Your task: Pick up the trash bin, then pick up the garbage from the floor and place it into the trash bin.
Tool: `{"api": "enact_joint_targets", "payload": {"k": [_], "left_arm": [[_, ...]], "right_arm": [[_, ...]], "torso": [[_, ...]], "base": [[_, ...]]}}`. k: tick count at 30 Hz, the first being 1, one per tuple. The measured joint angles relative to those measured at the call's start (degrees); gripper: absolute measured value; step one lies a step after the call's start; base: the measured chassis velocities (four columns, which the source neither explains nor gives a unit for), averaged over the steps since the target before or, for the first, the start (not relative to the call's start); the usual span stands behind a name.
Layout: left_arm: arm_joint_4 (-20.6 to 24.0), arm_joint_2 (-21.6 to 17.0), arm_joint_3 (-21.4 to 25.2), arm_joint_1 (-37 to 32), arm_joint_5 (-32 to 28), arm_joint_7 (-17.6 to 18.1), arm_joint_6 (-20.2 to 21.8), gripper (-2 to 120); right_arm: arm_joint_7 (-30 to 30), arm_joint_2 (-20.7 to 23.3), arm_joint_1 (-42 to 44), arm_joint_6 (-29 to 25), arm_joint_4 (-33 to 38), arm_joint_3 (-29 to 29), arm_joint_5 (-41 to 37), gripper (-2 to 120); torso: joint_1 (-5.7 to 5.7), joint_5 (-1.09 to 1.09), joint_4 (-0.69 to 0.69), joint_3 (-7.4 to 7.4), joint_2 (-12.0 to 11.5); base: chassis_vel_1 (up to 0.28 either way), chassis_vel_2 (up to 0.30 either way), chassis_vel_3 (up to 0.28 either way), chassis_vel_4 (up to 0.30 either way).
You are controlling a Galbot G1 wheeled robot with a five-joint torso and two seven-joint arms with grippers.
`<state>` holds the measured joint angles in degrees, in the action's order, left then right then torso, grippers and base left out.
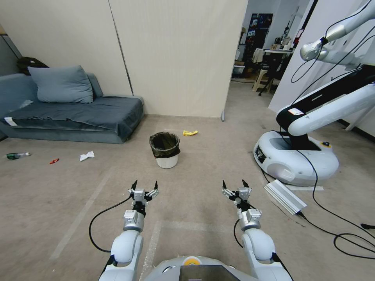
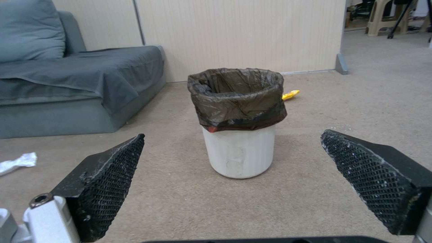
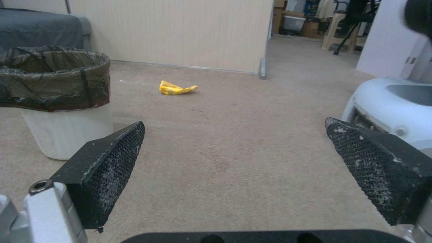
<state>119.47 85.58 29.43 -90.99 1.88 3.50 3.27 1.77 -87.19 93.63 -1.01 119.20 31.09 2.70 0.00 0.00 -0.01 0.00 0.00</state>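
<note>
The trash bin [image 1: 166, 150] [image 2: 238, 152] [image 3: 67, 128] is white with a dark bag folded over its rim; it stands upright on the beige floor [image 1: 195, 195], a short way ahead of both arms. My left gripper [image 1: 145, 184] [image 2: 232, 158] is open and faces it, apart from it. My right gripper [image 1: 235, 183] [image 3: 234, 155] is open over bare floor to the bin's right. Garbage lies scattered: a yellow scrap [image 1: 190, 133] [image 2: 290, 95] [image 3: 175, 88] beyond the bin, a crumpled white tissue [image 1: 86, 156] [image 2: 18, 162], a red wrapper [image 1: 54, 160] and a green bottle [image 1: 16, 155] at left.
A grey-blue sofa [image 1: 70, 113] stands at the back left against a beige partition [image 1: 175, 58]. Another white robot [image 1: 297, 152] stands at right, with a ribbed white box [image 1: 285, 195] and black cables [image 1: 336, 222] on the floor beside it. A doorway opens at the back right.
</note>
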Motion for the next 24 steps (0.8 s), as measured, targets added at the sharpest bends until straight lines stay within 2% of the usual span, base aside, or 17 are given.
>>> {"api": "enact_joint_targets", "payload": {"k": [3, 4, 6, 10, 12, 24], "left_arm": [[2.42, -0.18, -0.82, -1.05, 0.76, 1.40, 1.34, 100], [4.13, -0.28, -1.70, -1.86, 1.50, 2.66, 2.63, 100], [8.28, -0.63, -3.61, -3.76, 3.26, 5.66, 5.70, 100], [11.79, -0.93, -5.20, -5.34, 4.72, 8.18, 8.23, 100], [19.30, -1.56, -8.56, -9.40, 9.01, 14.02, 13.58, 100], [18.97, -1.12, -8.64, -9.90, 10.44, 13.67, 12.79, 100]], "right_arm": [[0.78, -0.52, 3.28, -0.48, 2.36, -0.13, 1.16, 100], [1.40, -0.98, 4.69, -1.04, 3.91, -0.32, 2.09, 100], [2.95, -2.12, 8.68, -2.36, 7.63, -0.78, 4.45, 100], [4.35, -3.11, 12.25, -3.62, 10.97, -1.16, 6.54, 100], [6.81, -4.93, 18.46, -7.43, 16.47, -1.40, 10.24, 100], [7.22, -4.99, 17.36, -12.06, 15.17, -1.19, 11.62, 100]], "torso": [[-0.01, 0.00, -0.02, 0.00, 0.00], [-0.01, 0.00, 0.02, -0.01, 0.00], [-0.01, 0.01, 0.01, -0.01, 0.00], [-0.01, -0.01, -0.01, -0.01, 0.00], [-0.01, 0.03, 0.00, -0.02, 0.00], [-0.01, -0.01, 0.01, 0.00, 0.00]], "base": [[0.000, 0.000, 0.000, 0.000], [0.000, 0.000, 0.000, 0.000], [0.000, 0.000, 0.000, 0.000], [0.000, 0.000, 0.000, 0.000], [0.000, 0.000, 0.000, 0.000], [0.000, 0.000, 0.000, 0.000]]}}
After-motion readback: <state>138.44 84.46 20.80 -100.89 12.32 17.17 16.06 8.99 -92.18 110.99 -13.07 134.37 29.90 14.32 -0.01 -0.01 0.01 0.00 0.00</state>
